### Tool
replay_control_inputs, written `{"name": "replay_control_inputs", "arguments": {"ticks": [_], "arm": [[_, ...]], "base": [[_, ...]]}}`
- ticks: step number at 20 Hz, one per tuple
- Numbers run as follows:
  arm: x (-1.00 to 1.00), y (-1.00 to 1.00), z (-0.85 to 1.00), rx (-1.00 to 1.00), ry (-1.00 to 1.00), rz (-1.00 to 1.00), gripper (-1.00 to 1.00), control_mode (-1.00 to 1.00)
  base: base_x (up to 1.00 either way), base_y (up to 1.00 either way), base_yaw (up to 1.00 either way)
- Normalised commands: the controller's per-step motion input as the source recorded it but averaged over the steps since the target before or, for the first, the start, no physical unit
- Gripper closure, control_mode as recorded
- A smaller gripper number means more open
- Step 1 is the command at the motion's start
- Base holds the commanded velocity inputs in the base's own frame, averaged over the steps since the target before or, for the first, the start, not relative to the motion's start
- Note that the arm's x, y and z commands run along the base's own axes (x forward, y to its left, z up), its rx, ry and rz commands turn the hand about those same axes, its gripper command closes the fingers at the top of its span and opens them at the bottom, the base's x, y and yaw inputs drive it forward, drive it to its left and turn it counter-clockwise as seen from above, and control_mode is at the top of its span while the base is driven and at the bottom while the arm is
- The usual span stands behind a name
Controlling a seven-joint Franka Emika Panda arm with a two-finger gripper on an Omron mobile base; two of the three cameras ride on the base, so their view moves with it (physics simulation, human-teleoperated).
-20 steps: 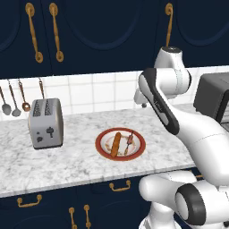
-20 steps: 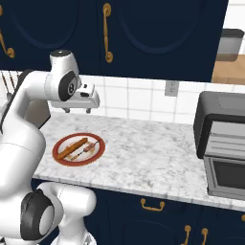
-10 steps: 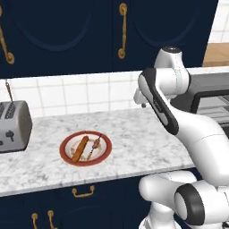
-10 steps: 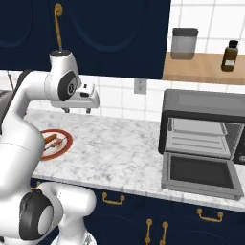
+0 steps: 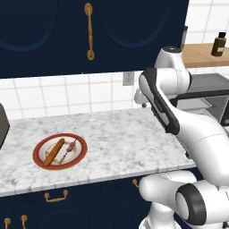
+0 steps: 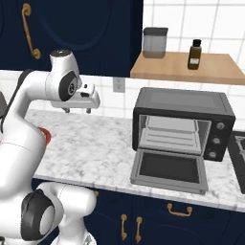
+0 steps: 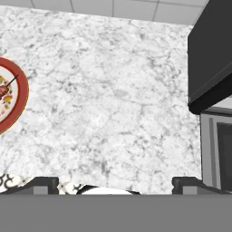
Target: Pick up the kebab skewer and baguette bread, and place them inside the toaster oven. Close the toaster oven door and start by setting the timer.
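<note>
Gripper (image 6: 76, 110) jaws stand spread wide with nothing between them, hanging over bare marble countertop (image 5: 116, 134) between the red-rimmed plate (image 5: 41, 161) and the toaster oven (image 6: 184, 122). Taking the plate as the landmark: the baguette bread (image 5: 54, 151) lies on its left half, the kebab skewer (image 5: 69, 150) just beside it on the right half, roughly parallel, the two close but whether touching is hard to tell. The toaster oven sits well to the right of the plate, its toaster oven door (image 6: 166, 170) dropped flat open, and the gripper hovers apart from the plate on that same side. The baguette looks light and fairly firm; a grasp across its middle, jaws straddling the width, should hold it level. The skewer is likely the harder item: thin, stiff, light, low against the plate, so the fingers would probably have to close on the chunks near mid-length rather than on the bare stick, which could slip or roll. Its nearness to the loaf risks nudging one while taking the other.
</note>
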Motion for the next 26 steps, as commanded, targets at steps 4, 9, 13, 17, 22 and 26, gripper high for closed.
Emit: {"name": "replay_control_inputs", "arguments": {"ticks": [4, 9, 13, 17, 22, 26], "arm": [[0.00, 0.00, 0.00, 0.00, 0.00, 0.00, -1.00, 1.00], [0.00, 0.00, 0.00, 0.00, 0.00, 0.00, -1.00, 1.00], [0.00, 0.00, 0.00, 0.00, 0.00, 0.00, -1.00, -1.00], [0.00, 0.00, 0.00, 0.00, 0.00, 0.00, -1.00, -1.00], [-0.01, 0.00, -0.02, 0.00, 0.00, 0.00, -1.00, -1.00], [-0.66, -0.77, -0.25, 0.18, -0.23, 0.06, -1.00, -1.00]], "base": [[0.00, 0.00, 0.00], [0.00, 0.00, 0.00], [0.00, 0.00, 0.00], [0.00, 0.00, 0.00], [0.00, 0.00, 0.00], [0.00, 0.00, 0.00]]}}
